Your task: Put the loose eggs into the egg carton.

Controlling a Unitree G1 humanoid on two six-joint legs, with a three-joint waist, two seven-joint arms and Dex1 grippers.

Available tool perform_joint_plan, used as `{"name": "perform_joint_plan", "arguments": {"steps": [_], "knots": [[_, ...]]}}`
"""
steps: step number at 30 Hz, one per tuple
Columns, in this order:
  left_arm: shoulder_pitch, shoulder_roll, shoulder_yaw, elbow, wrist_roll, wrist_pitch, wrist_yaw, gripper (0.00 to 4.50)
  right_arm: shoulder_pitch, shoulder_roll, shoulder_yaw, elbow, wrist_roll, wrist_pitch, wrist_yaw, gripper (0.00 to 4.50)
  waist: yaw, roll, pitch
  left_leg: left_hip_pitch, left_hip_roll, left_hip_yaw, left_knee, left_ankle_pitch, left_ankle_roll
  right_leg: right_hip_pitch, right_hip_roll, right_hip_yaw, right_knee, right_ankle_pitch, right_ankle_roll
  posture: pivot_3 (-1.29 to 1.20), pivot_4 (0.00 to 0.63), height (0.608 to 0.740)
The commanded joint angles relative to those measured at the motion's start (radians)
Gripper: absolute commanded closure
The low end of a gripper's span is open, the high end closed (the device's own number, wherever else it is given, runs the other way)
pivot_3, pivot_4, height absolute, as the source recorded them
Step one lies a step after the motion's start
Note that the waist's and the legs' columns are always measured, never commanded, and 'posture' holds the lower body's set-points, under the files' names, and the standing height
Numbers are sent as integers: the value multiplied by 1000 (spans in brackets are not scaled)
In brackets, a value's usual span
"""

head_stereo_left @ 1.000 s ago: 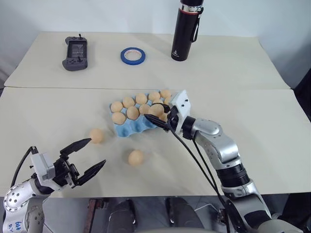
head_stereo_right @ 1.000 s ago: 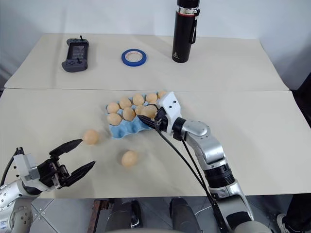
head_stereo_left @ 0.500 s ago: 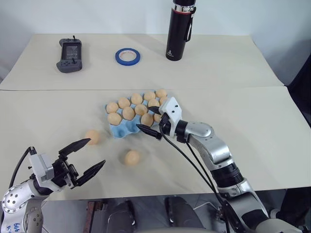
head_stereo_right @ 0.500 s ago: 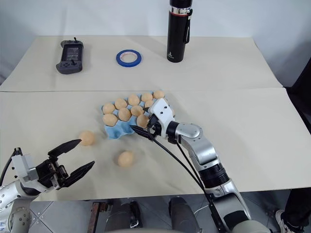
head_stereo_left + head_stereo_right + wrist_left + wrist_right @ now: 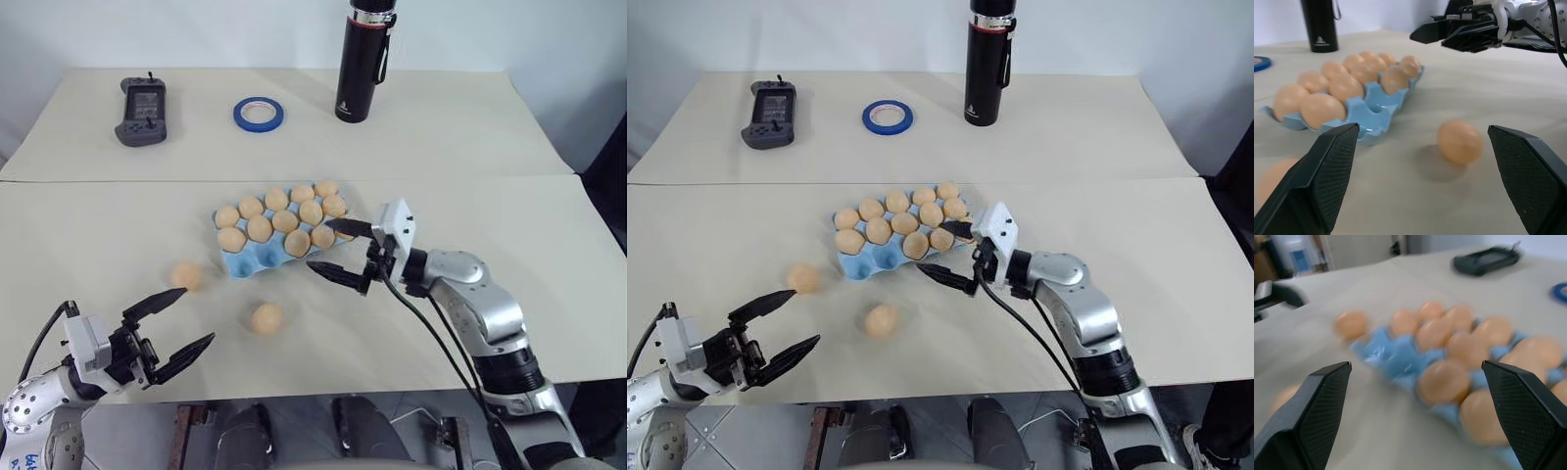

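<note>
Right pincer (image 5: 341, 248) wide open, empty, beside the egg carton (image 5: 257, 257); left pincer (image 5: 184, 321) wide too, two loose eggs (image 5: 265, 317) near the counter's (image 5: 549, 245) front edge.

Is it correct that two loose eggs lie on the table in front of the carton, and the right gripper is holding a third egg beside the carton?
Not quite. Two loose eggs do lie on the table in front of the egg carton, but the right gripper beside the carton is open and holds nothing; the left eye view shows its fingers spread with no egg between them.
</note>
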Motion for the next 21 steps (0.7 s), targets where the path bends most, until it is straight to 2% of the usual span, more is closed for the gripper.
{"name": "perform_joint_plan", "arguments": {"steps": [1, 7, 12, 21], "knots": [[40, 31, 9, 7, 12, 6, -33, 0, 28, -82, -73, -64, 66, 25, 68, 26, 0, 0, 0, 0, 0, 0, 0, 0, 0, 0, 0, 0, -1, 0, -1, 0, 150, 740], [34, 61, 29, 14, -5, 22, -45, 0, 129, -232, -144, -106, 137, 59, 180, 26, 3, 0, 0, 0, 2, -2, -1, -1, 1, 2, -1, -2, -4, -2, -3, 0, 150, 740], [24, 78, 47, 23, -17, 33, -56, 0, 202, -298, -187, -117, 158, 47, 222, 26, 4, 0, 0, 0, 3, -2, -1, -3, 3, 3, -1, -2, -5, -2, -3, 0, 150, 740], [8, 90, 59, 39, -23, 35, -78, 0, 232, -279, -182, -171, 196, 58, 194, 26, 3, 0, 0, 1, 4, -2, 0, -3, 2, 3, 0, -2, -4, -2, -4, 0, 150, 740]]}}
